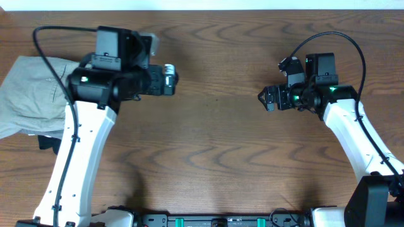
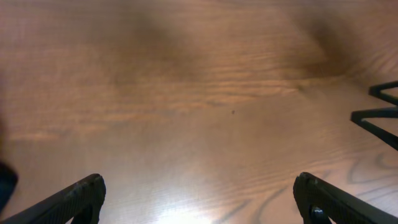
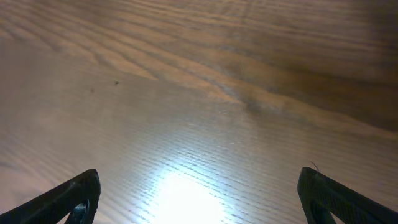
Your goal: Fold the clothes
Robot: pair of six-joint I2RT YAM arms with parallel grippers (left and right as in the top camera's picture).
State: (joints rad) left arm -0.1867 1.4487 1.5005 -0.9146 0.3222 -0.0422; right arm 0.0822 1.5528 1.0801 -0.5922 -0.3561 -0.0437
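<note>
1. We are seeing the table (image 1: 214,145) showing warm brown, with darker swirling grain.
2. We are seeing the shorts (image 1: 28,94) showing plain pale khaki-green.
3. We are noticing the left arm (image 1: 76,164) and right arm (image 1: 353,132) showing white links and black heads.
4. We are spotting green lights (image 1: 295,98) glowing on the right arm.
5. We are seeing the left fingers (image 2: 81,199) and right fingers (image 3: 78,193) showing matte black.

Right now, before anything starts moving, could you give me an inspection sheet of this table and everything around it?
Surface: wooden table, bare in the middle.
Job's things: khaki shorts, crumpled at the left edge, partly under the left arm.
Clutter: small dark item beside the shorts; cannot tell what.
Grippers: left gripper open, empty; right gripper open, empty.
Cables: black cable loops over the left arm, another over the right.
Surroundings: pale strip beyond the far edge.
</note>
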